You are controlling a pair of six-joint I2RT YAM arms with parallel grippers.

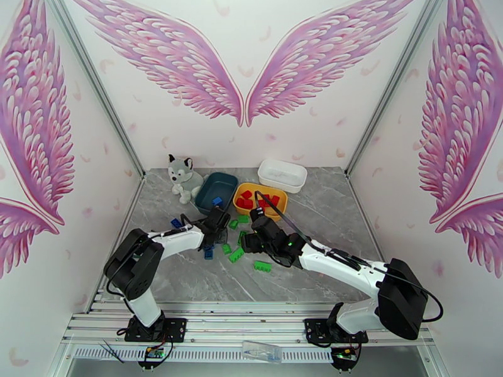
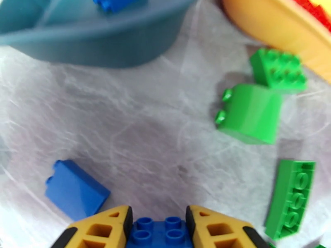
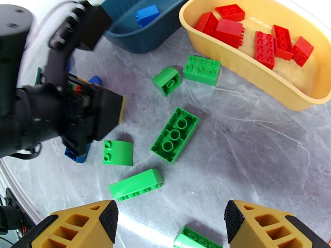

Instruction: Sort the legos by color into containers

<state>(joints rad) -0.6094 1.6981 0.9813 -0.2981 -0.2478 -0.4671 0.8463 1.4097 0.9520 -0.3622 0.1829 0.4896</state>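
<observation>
- Nearest the left wrist lens: a blue brick (image 2: 157,236), studs up, pinched between the pressed-in yellow fingers of the left gripper (image 2: 158,222), low over the marble table (image 2: 145,133).
- Just to its left, a second blue brick (image 2: 76,195) lying on its side on the table.
- Ahead, the teal tub (image 2: 103,46) with another blue piece (image 2: 116,3) inside.
- Beside it, the yellow tub (image 3: 248,75) holding the red bricks (image 3: 229,32).
- Farther back, the white tub (image 1: 283,175), likely meant for the greens.
- Spread wide above the scattered green bricks (image 3: 175,134), gripping nothing: the right gripper (image 3: 170,215).
- Step in hand, by the look of it: grasp closed on a blue piece, lift not yet done.
- Next, probably: raise clear of the table, carry forward over the teal rim, open inside.
- Worth minding: the right arm close alongside, and the loose blue brick near the fingers.
</observation>
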